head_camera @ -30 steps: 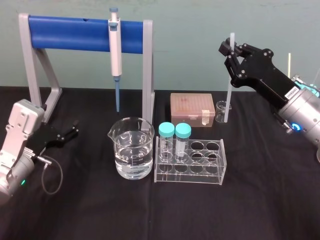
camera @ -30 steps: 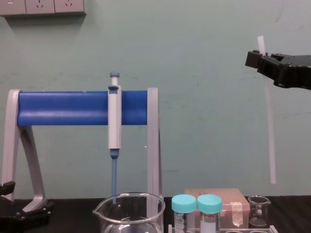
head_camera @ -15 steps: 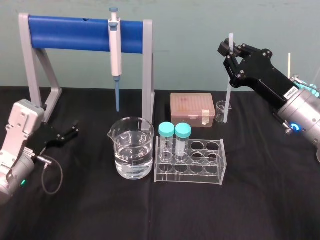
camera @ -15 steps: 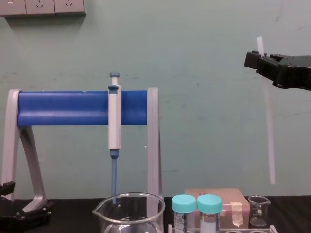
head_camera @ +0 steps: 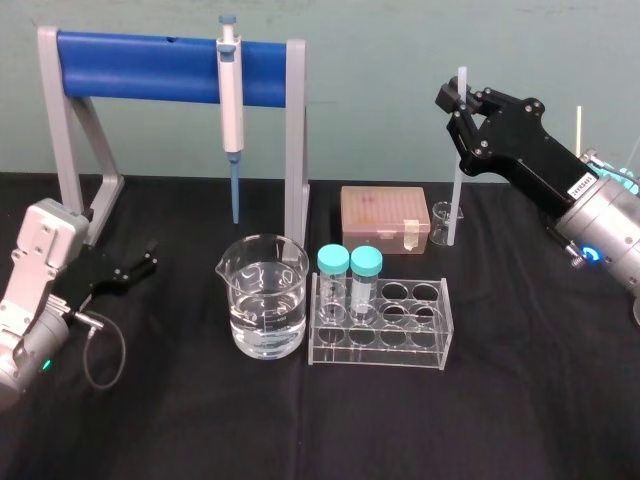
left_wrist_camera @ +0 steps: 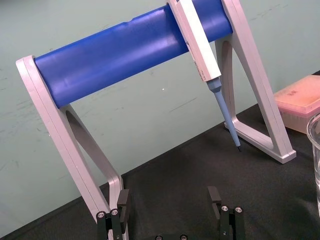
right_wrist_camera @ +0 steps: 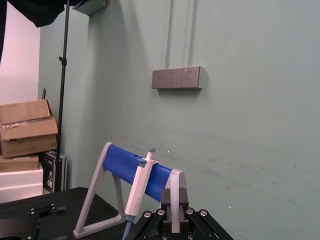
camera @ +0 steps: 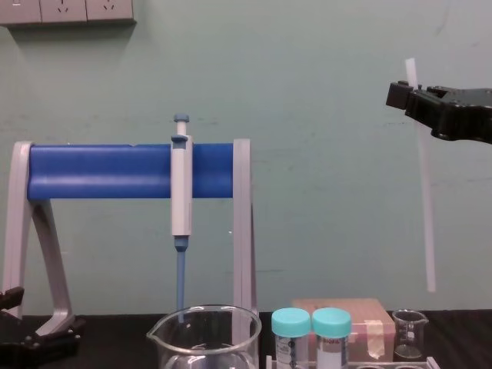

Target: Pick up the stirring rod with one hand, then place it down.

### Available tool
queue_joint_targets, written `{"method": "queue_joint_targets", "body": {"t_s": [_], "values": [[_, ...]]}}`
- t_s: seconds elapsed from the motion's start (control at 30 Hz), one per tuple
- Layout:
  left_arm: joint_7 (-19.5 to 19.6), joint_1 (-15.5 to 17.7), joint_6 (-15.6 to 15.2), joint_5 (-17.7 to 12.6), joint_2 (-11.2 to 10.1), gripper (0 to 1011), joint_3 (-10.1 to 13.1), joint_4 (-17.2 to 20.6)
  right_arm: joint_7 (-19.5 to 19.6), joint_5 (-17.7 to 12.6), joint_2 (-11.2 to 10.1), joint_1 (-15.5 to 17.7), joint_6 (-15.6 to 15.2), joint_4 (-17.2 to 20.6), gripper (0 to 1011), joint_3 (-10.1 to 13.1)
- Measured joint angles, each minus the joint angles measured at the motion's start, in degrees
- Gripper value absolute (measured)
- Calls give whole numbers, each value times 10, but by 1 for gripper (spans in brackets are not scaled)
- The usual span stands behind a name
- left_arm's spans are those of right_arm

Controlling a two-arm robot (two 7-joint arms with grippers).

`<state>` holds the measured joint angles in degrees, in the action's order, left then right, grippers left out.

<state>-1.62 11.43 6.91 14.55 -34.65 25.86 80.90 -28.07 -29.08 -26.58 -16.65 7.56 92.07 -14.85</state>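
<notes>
The stirring rod [head_camera: 456, 190] [camera: 425, 200] is a thin translucent white stick hanging almost upright in the air at the right. My right gripper [head_camera: 463, 103] [camera: 407, 94] is shut on the rod near its top end, high above the table. The rod's lower end hovers in front of a tiny glass beaker [head_camera: 444, 217] [camera: 410, 333]. In the right wrist view the pale rod [right_wrist_camera: 175, 213] stands between the closed black fingers. My left gripper [head_camera: 148, 258] [left_wrist_camera: 170, 201] rests low on the black table at the left, open and holding nothing.
A grey-and-blue pipette [head_camera: 231, 100] hangs on the blue-barred stand [head_camera: 150, 65]. A large beaker of water [head_camera: 264, 310], a clear tube rack [head_camera: 380, 330] with two teal-capped tubes, and a pink tip box [head_camera: 385, 216] occupy the middle.
Nothing has moved.
</notes>
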Motion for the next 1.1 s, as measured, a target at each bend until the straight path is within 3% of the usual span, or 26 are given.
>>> {"method": "queue_joint_targets", "body": {"t_s": [1.1], "values": [[0, 0, 0, 0, 0, 1000, 0, 0, 1, 8, 2, 0, 6, -3, 79, -4]]}}
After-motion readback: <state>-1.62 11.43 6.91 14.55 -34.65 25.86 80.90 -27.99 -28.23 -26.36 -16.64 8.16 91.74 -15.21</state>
